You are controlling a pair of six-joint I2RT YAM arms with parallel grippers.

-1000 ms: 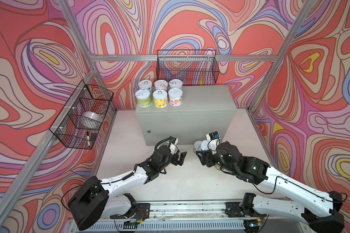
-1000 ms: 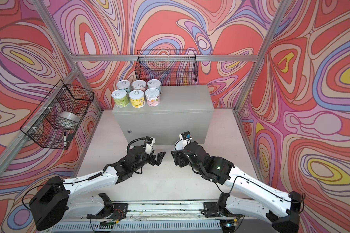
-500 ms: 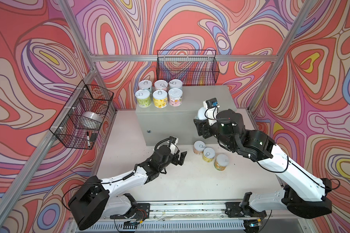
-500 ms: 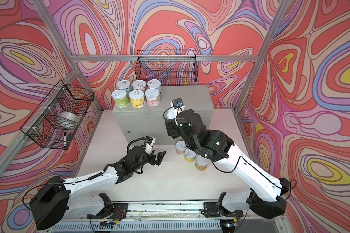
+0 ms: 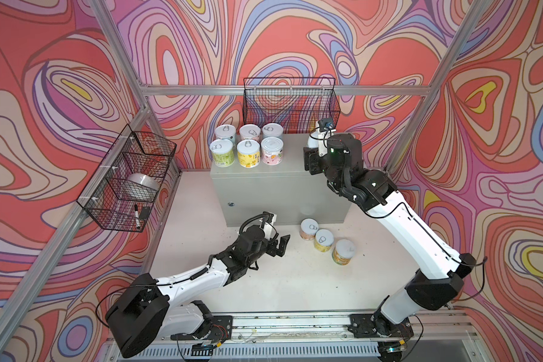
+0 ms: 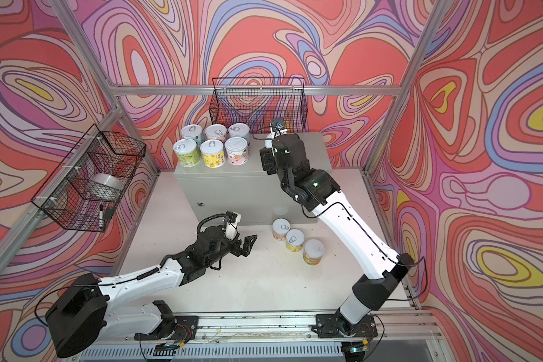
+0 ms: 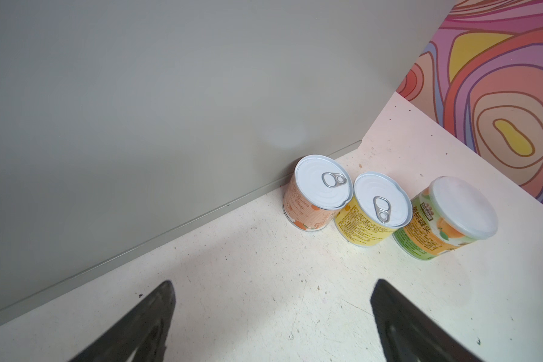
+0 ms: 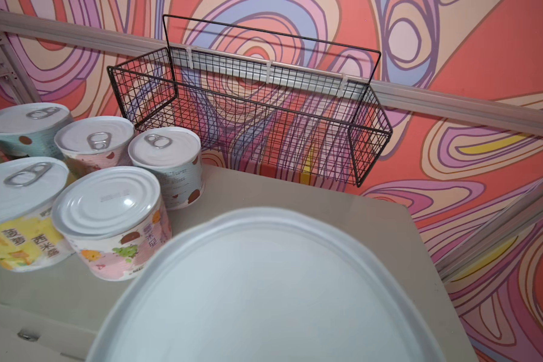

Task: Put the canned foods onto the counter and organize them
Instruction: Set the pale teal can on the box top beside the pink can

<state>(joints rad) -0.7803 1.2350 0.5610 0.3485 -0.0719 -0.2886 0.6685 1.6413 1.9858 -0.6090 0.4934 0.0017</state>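
The large pale grey metal counter [image 5: 279, 194] bears six short pastel-labelled cans [image 5: 249, 153] in two rows of three at its left end (one front lid is plain and ridged). Over its right part the right gripper [image 5: 311, 150] is closed around another silver-lidded can [image 8: 264, 297], while the left gripper [image 7: 271, 282] hangs low over the white floor [image 5: 295, 282], fingers spread wide, empty. Three more cans [image 7: 373, 207] stand in a close line just before the counter's front.

The left arm [image 5: 185, 282] and right arm [image 5: 414, 232] had white link shells, black joint housings, thin black external cables [image 5: 251, 217], and small wrist cameras [image 5: 326, 123].
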